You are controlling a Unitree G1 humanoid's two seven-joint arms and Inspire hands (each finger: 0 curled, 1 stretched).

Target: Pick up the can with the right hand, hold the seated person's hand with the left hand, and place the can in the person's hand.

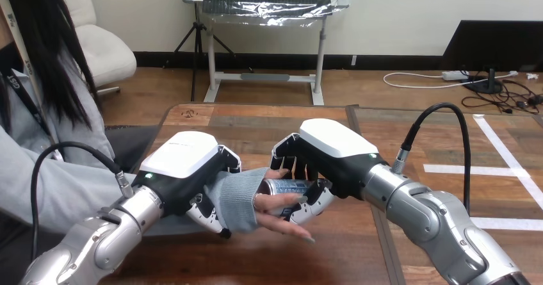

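Over the table (256, 122), L hand (182, 166) is wrapped round the person's wrist (234, 198); R hand (326, 154) clasps the can (285, 187). Person's hand (272, 221) lies open, palm turned to the can, fingers across its near side. Can lies sideways, long axis across view, seemingly touching palm; letting go looks next.

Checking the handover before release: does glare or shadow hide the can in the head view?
Head view: even light; mild sheen on the white backs of the right hand and left hand; no glare on the can, which sits inside the right hand's curled fingers, behind the person's fingers, its side visible.
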